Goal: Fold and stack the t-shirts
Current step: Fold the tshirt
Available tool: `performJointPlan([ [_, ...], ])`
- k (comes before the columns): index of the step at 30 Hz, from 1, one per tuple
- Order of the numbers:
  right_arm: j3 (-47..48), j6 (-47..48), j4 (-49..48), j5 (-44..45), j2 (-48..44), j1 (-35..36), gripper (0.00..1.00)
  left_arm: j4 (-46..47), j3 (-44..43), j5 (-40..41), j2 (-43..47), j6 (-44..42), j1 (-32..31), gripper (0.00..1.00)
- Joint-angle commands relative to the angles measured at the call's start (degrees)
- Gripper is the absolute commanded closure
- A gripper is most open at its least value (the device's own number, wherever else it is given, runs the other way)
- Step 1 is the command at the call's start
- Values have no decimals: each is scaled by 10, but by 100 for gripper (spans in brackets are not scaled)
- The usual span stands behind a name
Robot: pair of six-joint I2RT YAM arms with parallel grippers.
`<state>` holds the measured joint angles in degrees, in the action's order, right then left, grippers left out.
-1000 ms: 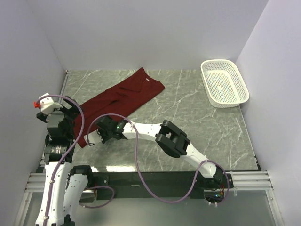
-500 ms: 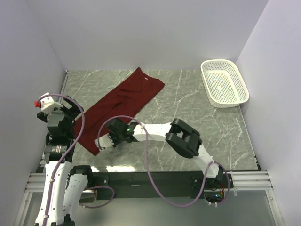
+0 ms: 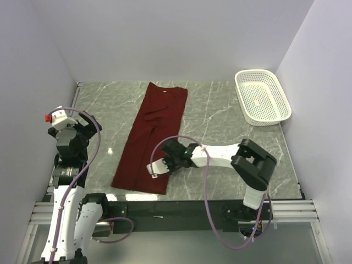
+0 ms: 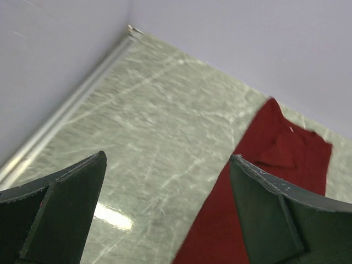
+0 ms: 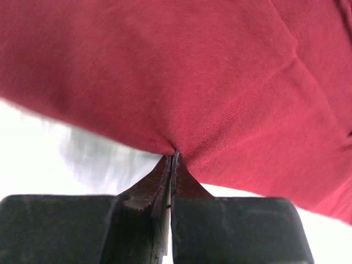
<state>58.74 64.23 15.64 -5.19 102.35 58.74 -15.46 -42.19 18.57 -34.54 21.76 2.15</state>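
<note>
Since a sec ago your right gripper (image 3: 155, 168), pinching the t-shirt (image 3: 154, 132) hem, dragged it into a strip from table (image 3: 220, 110) far edge to near edge, left gripper (image 4: 165, 181) spread idle, so cross-folds & stacking prob. remain.

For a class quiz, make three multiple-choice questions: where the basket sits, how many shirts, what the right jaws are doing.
1. On the table, the white basket sits: A near left; B far right corner; C middle.
2. Besides the maroon t-shirt, other shirts in view: A none; B one; C two.
3. The right gripper, its jaws: A wide open; B holding the basket; C shut on the t-shirt.
B, it stands by the right wall; A, one garment shows; C, cloth is pinched between them.
</note>
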Motion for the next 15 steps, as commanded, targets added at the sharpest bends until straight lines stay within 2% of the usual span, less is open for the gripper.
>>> performJointPlan([
  [1,-51,14,38,-10,-60,-26,100,30,10,-79,-17,-1,-2,1],
  [4,-111,36,41,-8,-101,-42,100,39,8,-132,-39,4,-2,1],
  [11,-181,64,51,2,-171,-83,100,61,3,-266,-104,23,-1,1],
  [13,-195,79,55,5,-180,-100,96,67,-3,-325,-139,38,-2,1],
  [15,-200,86,61,6,-195,-123,79,74,-12,-359,-168,57,-1,1],
])
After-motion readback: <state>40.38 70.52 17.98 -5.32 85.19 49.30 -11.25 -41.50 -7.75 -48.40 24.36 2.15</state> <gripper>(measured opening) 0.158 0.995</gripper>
